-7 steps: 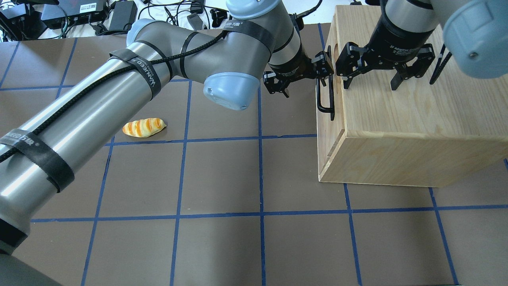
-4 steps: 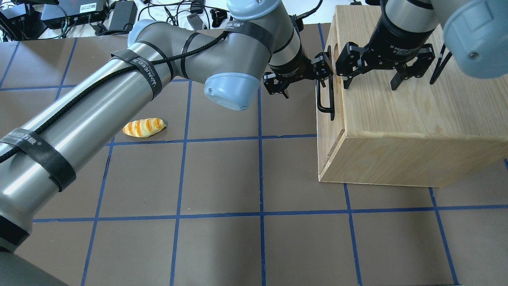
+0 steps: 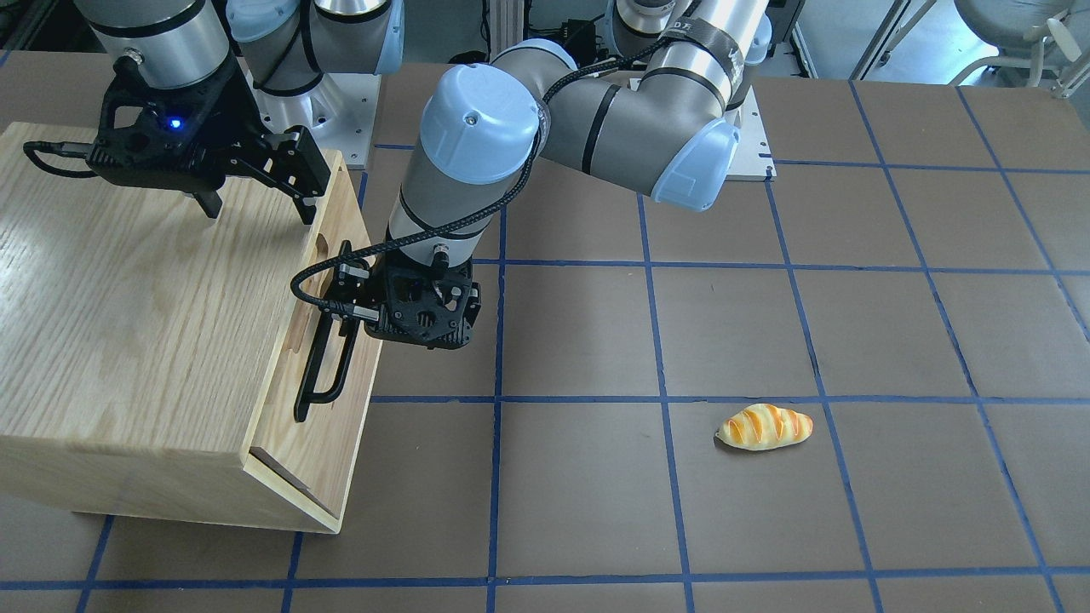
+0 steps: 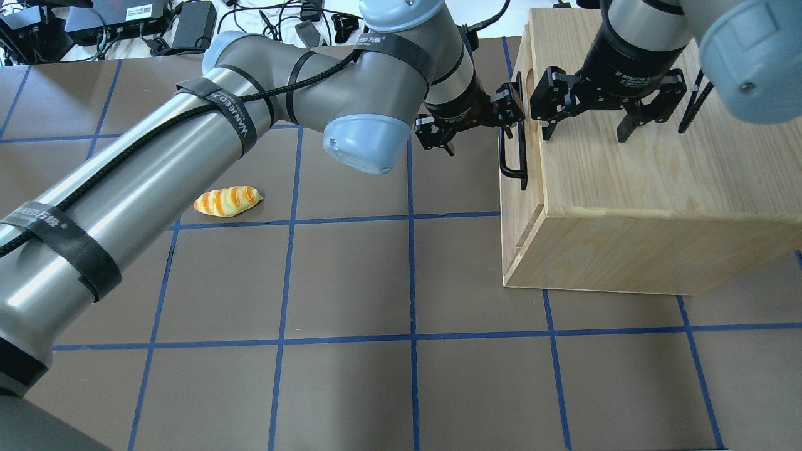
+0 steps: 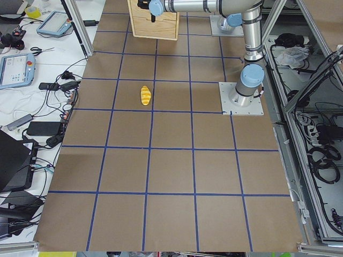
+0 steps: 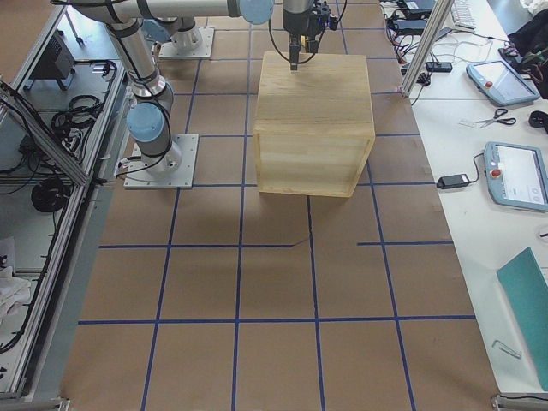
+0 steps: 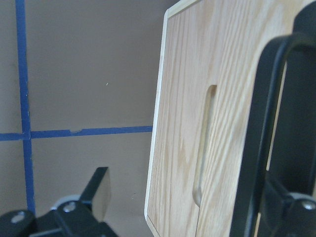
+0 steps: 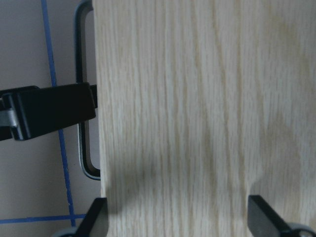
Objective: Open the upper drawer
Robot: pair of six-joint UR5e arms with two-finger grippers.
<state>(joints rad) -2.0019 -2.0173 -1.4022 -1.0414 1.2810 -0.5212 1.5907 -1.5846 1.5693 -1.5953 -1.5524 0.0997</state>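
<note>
Over on the robot's right side of the brown, blue-gridded table [image 4: 351, 282] sits the boxy, oak-grained cabinet casing [image 4: 658, 188]. Its upper drawer [image 3: 324, 451] faces the left arm: smooth pale wood, an oblong cutout slot [image 7: 203, 143], and a long black metal bar handle [image 4: 502, 153]. The left gripper [image 4: 476, 133] is spread wide, one finger slipped between bar and panel. The right gripper [image 4: 584, 134] is splayed too, tips down close to the casing's top. A glossy striped bread roll [image 4: 227, 201] lies well apart

Handle [image 7: 260, 148] cut off low, right (left wrist view).
</note>
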